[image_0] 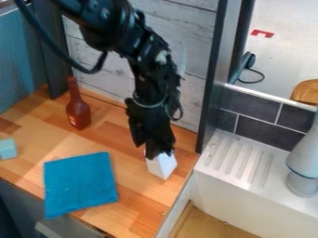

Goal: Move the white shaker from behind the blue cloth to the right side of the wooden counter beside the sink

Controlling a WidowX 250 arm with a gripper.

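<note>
**White block at the gripper, right-hand part of the counter**

Camera view: the black gripper hangs down over the right part of the wooden counter, at the upper end of the white block. Whether it is spread, pressed together or pinching the block cannot be told. Nor can it be established whether the block's lower end bears on the wood.

Surroundings: a blue cloth lies flat to the left, apart from the block. A brown-red bottle stands upright at far left; a light-blue block sits at the left edge. To the right, beyond the counter's edge, is a white ribbed drainboard.

Handling assessment: the block is narrow, so an even, centred bite on opposite faces would appear soundest; a bite at the top alone could let it swing or tip. Firmness of hold should be verified before any lift. Any raise should be straight and slow, any sideways travel high enough to clear the cloth, and any release made only once the base is flat.
</note>
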